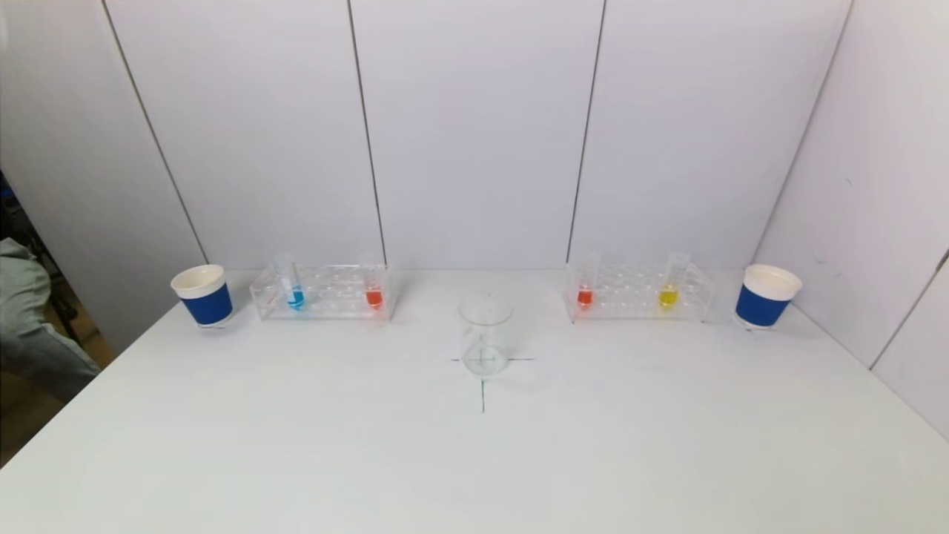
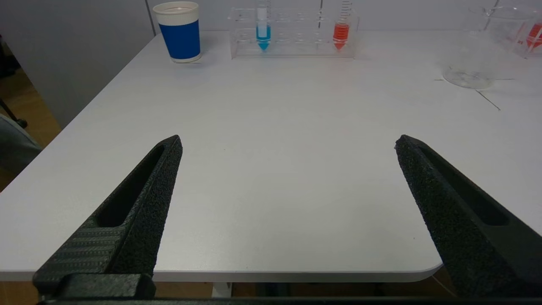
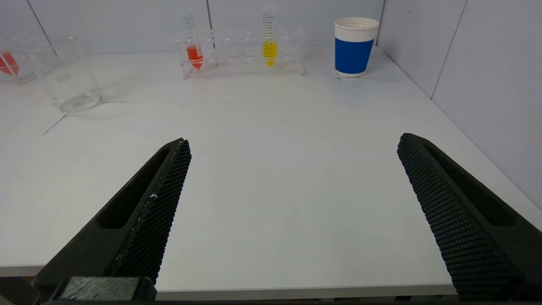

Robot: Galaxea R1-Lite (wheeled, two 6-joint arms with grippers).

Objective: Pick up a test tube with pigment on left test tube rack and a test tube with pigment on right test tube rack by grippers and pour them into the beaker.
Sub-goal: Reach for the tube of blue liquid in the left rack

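The clear left rack (image 1: 322,293) stands at the back left and holds a blue tube (image 1: 294,291) and an orange-red tube (image 1: 374,291). The clear right rack (image 1: 637,293) holds an orange-red tube (image 1: 585,291) and a yellow tube (image 1: 669,291). An empty glass beaker (image 1: 485,335) stands on a cross mark between them. Neither gripper shows in the head view. My left gripper (image 2: 288,142) is open and empty over the table's front edge, far from the blue tube (image 2: 263,31). My right gripper (image 3: 293,140) is open and empty at the front edge, far from the yellow tube (image 3: 269,48).
A blue-and-white paper cup (image 1: 203,295) stands left of the left rack, another cup (image 1: 766,295) right of the right rack. White wall panels close the back and right side. The white table (image 1: 474,460) stretches in front of the beaker.
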